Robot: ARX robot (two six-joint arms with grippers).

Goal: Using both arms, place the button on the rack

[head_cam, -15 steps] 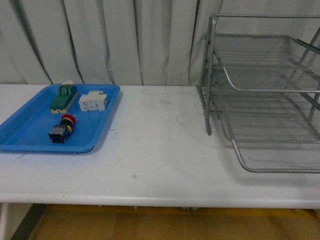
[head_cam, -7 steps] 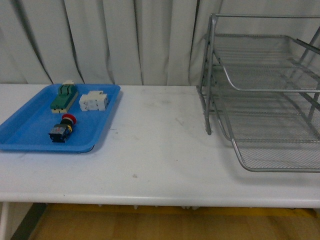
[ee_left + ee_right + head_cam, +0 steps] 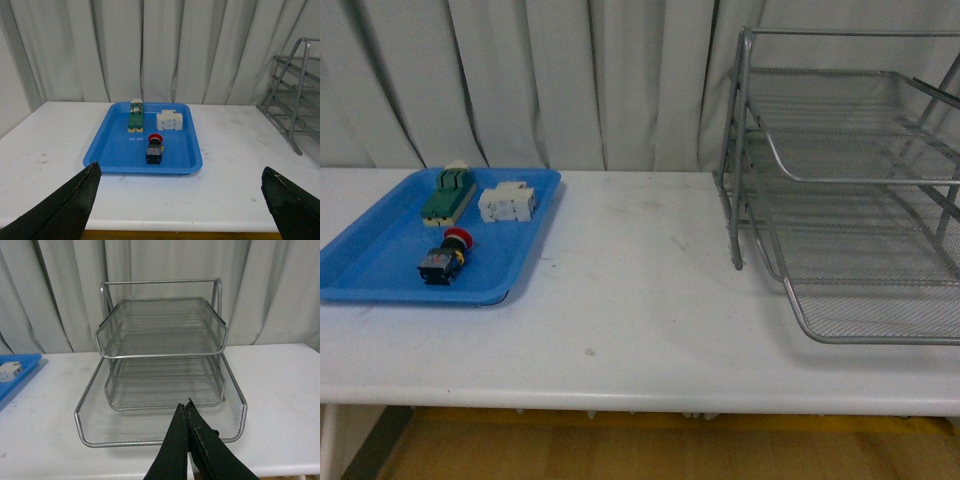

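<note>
The button [image 3: 444, 257] lies in the blue tray [image 3: 370, 268] on the desk [image 3: 640, 310], well apart from the 3-tier wire rack [image 3: 840, 180]. The left pincer [image 3: 181, 170] gapes wide and empty; the right pincer [image 3: 184, 406] is pinched together, empty. The left should probably straddle the button's blocky body, not its cap.

Even, diffuse light, seemingly from above; no hard shadows anywhere. Front view: moderately bright, slightly soft all over, faint grain. Pale curtain [image 3: 570, 80] folds show gentle grey shading across the top of the frame. Blue tray [image 3: 380, 270] throws only a thin dark line along its lower edge onto the white table [image 3: 640, 300]. Rack [image 3: 850, 200] mesh smears into grey haze at the right of the frame; dull sheen on its tubes, no glare. Left wrist view is sharper, colours cleaner. Left gripper [image 3: 180, 170] fingers [image 3: 70, 205] and right gripper [image 3: 184, 404] fingers [image 3: 172, 450] read flat black, surface detail lost.
</note>
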